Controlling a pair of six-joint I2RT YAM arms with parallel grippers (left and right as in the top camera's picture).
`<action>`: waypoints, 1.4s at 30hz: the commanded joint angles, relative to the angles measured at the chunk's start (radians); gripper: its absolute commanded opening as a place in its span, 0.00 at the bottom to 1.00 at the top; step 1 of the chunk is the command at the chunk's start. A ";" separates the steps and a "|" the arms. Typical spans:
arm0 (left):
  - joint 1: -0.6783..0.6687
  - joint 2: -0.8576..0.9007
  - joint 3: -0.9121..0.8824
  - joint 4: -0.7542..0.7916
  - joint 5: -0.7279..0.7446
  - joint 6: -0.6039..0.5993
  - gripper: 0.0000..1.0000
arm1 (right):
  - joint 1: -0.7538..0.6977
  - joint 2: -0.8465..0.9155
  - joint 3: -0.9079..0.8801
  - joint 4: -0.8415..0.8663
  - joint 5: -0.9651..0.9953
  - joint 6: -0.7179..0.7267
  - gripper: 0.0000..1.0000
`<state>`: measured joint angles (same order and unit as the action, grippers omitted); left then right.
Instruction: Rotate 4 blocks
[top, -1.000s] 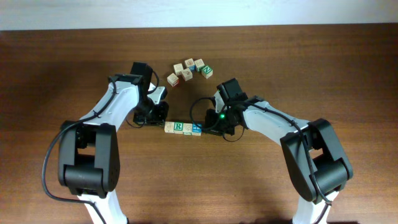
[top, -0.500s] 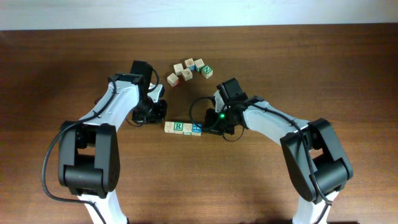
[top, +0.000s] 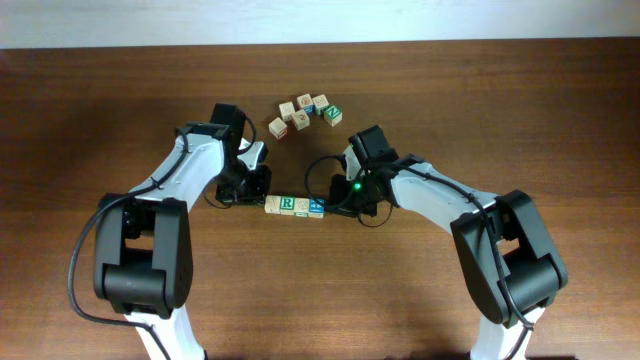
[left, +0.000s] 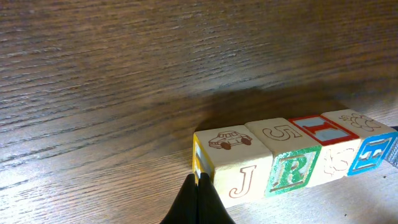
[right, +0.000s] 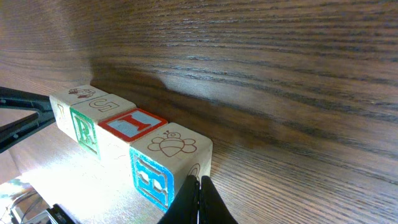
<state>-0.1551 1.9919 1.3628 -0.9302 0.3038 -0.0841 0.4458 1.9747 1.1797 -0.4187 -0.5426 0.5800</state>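
Observation:
Four blocks stand in a tight row on the table. They are a pale "J" cube (left: 235, 167) (top: 272, 204), a green "R" cube (left: 292, 167) (top: 287, 204), a pale cube with a red-framed top (left: 321, 129) (top: 302, 205) and a blue-faced cube (right: 152, 177) (top: 316, 207). My left gripper (left: 199, 182) (top: 261, 199) is shut, with its tip against the row's left end at the "J" cube. At the other end my right gripper (right: 199, 184) (top: 331, 208) is shut too, its tip touching the end face of the blue-faced cube.
Several loose cubes (top: 300, 112) lie in a cluster at the back, among them one with a green "N" (top: 333, 116). In the right wrist view the left gripper's dark fingers (right: 22, 118) show past the row's far end.
The left gripper drew back a little from the row, then returned to its left end. The right arm and the row of blocks have not visibly moved.

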 joint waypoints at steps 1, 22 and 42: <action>-0.006 -0.017 -0.008 0.002 0.026 -0.005 0.00 | -0.002 -0.021 0.001 0.004 -0.031 -0.006 0.04; -0.006 -0.017 -0.008 0.006 0.042 -0.005 0.00 | 0.014 -0.013 0.002 0.147 -0.259 -0.131 0.04; -0.022 -0.017 -0.008 0.010 0.041 -0.005 0.00 | 0.150 -0.027 0.113 0.141 -0.180 -0.123 0.05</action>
<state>-0.1303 1.9919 1.3602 -0.9298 0.1398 -0.0875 0.4992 1.9720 1.2419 -0.2951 -0.6479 0.4641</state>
